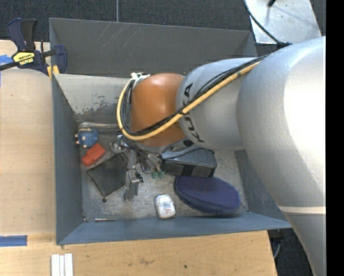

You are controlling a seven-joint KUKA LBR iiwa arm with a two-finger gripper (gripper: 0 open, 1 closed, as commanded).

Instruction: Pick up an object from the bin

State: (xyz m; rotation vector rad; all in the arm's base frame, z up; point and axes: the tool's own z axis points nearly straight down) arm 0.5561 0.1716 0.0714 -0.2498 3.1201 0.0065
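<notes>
Scanning the grey bin (67, 183) from its left wall. A small blue-and-yellow toy (87, 135) is sitting near the back left corner. An orange-red block (93, 154) is lying just in front of it, at the back corner of a dark flat square pad (107, 178). The pad is lying skewed on the floor, left of centre. A thin pin-like thing (104, 218) is lying along the front wall.

My gripper (131, 184) is hanging low under the orange wrist cover (151, 109), right at the pad's right edge and close to the floor. I cannot tell from this angle whether it is spread or pressed together.

Further right, a small white oblong thing (165, 206) is resting near the front wall, apart from the gripper. A black box (190, 164) is lying partly under my arm. A navy oval pouch (209, 195) is lying just in front of the box, toward the right front corner.

Judging the step: I am down at the reach and the pick is not yet made. The pad is the nearest candidate. It is lying flat, so the next move is calling for a bite on its right edge, then a straight lift clear of the orange-red block.
</notes>
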